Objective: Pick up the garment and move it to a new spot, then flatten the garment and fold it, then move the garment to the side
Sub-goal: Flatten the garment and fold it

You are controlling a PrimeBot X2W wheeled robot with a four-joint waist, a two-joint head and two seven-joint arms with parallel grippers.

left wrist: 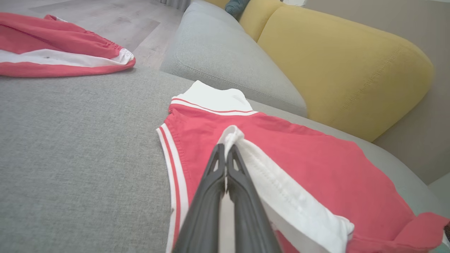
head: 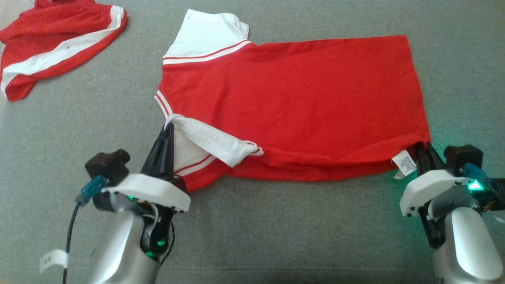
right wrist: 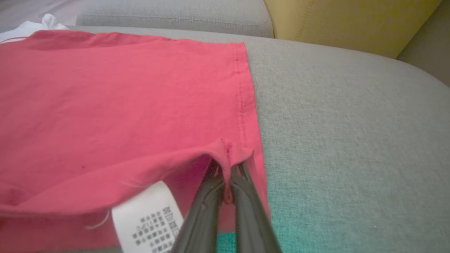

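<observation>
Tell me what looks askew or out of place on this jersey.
The jersey lies mostly flat, but its near white sleeve is twisted and bunched across the red body, pinched by the left gripper. The label sticks out at the near hem corner that the right gripper pinches.

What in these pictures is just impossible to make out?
1. Print on the white label: too small and blurred in the right wrist view, and the bottom edge cuts it.
2. The other red garment: the head view's top and left edges cut it off.
3. The jersey: lower layer covered by its own folded top layer, head view.
</observation>
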